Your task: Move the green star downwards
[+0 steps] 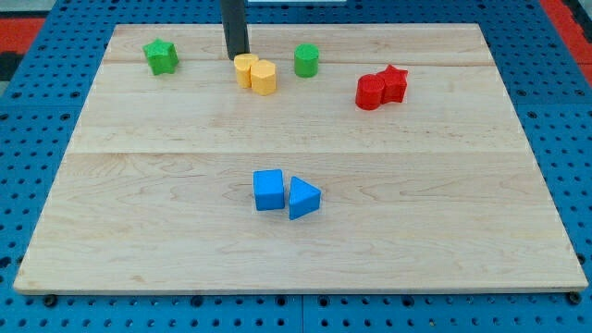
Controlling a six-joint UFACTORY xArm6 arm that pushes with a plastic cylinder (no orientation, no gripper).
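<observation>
Here the bench (pixel 305 250) fills most of the view, a pale wooden board lying on a blue pegboard (pixel 28 185). The arm carries no hand at all, only a dark rod, so nothing is held; my tip (pixel 238 57) rests near the view's top, just beside the two yellow blocks (pixel 255 73), at their upper left.

Well below my tip, toward the view's bottom, the blue cube (pixel 268 190) and the blue triangle (pixel 302 198) sit close together, not quite touching. Off to the view's right of my tip, the two red blocks (pixel 380 88) are pressed together, one of them star-shaped. Nearer, beyond the yellow pair on the right, stands the green cylinder (pixel 306 60).

The green star (pixel 161 57) lies to the view's left of my tip, apart from it, at about the same height and close to the board's top edge.

I judge the approach is not finished: no contact yet. Next, my tip should travel left and get above the star, on its top side, then push straight down the view.
</observation>
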